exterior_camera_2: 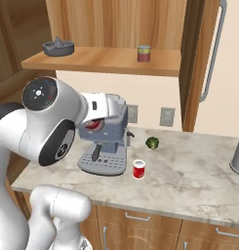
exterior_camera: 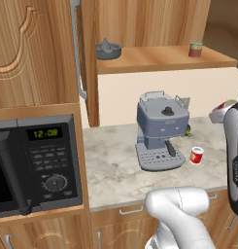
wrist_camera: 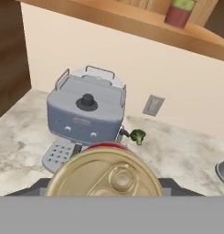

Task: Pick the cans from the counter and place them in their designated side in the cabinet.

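Left base view: veined marble counter (exterior_camera: pixel 115 165), a boxy grey coffee machine (exterior_camera: pixel 160 130), and a bright red white-labelled can (exterior_camera: pixel 196 155) standing just right of it.

Right base view: wooden cabinet (exterior_camera_2: pixel 111 59) shelf — a greenish-labelled can (exterior_camera_2: pixel 144 53) on the planks.

Hand view: a darker red can (wrist_camera: pixel 106 176) with a round gold lid sits against the gripper, seemingly gripped — fingers hidden, can't tell.

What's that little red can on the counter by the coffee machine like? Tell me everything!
The little red can is a short round tin, bright red with a white label and a pale top. It stands upright on the marble-look counter, just in front of the grey coffee machine, to its right, not touching it. Nothing holds it.
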